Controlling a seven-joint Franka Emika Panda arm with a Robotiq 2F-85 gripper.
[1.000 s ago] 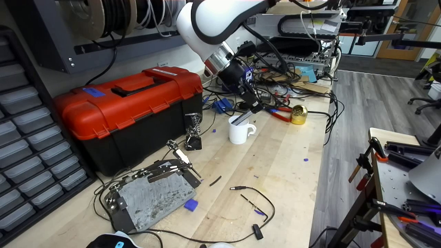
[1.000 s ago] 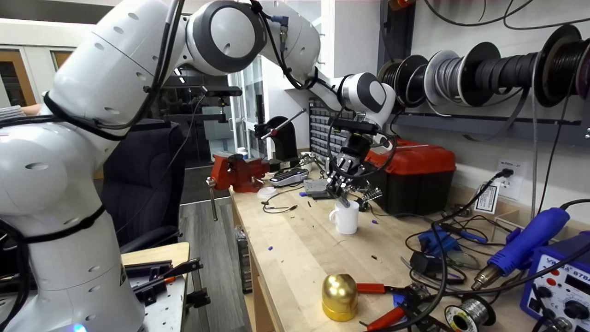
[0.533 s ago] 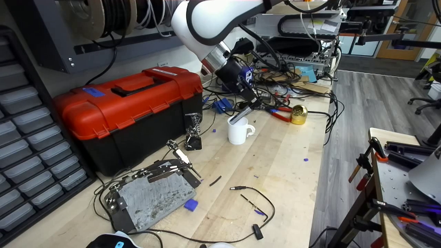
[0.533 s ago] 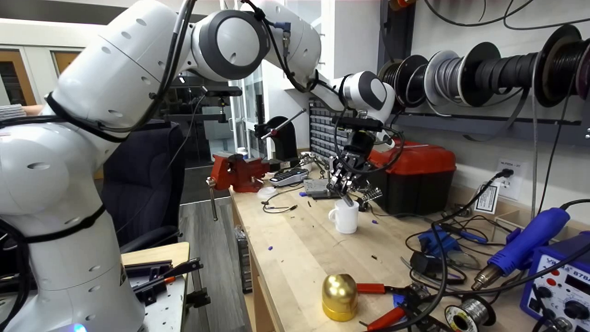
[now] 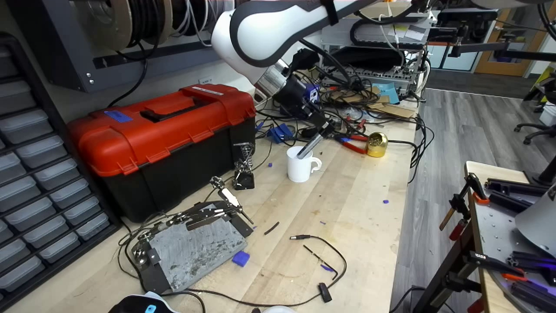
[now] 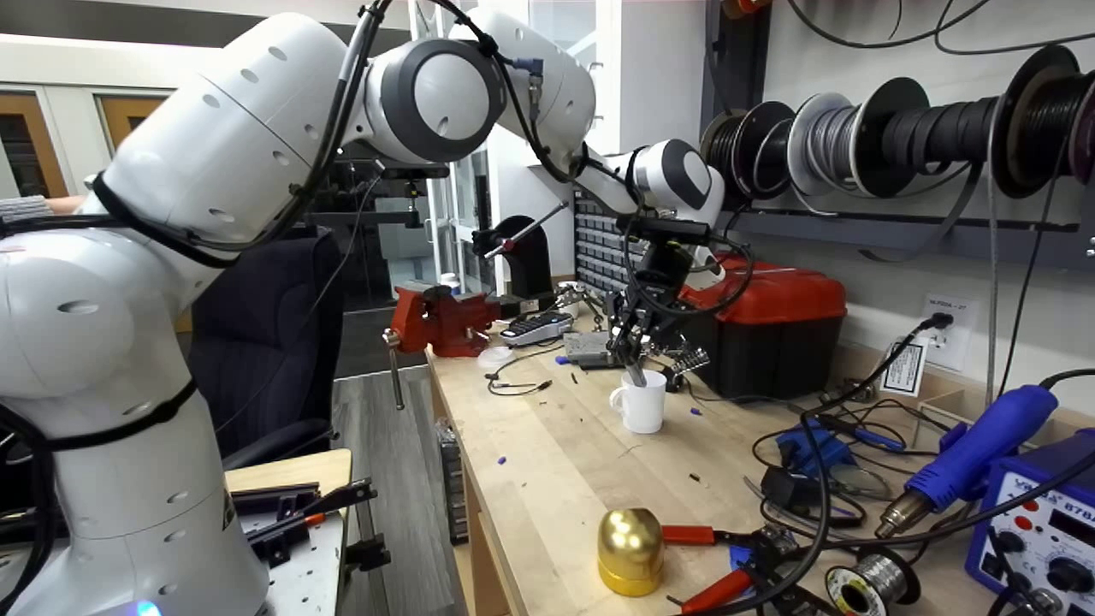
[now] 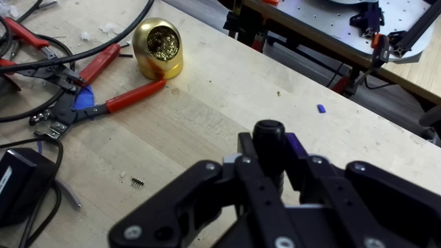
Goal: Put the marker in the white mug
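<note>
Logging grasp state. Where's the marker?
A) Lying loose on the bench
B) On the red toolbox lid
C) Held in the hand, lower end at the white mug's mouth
C: the wrist view shows the hand closed on the marker, and both exterior views show its lower end at the mouth of the white mug.
</note>
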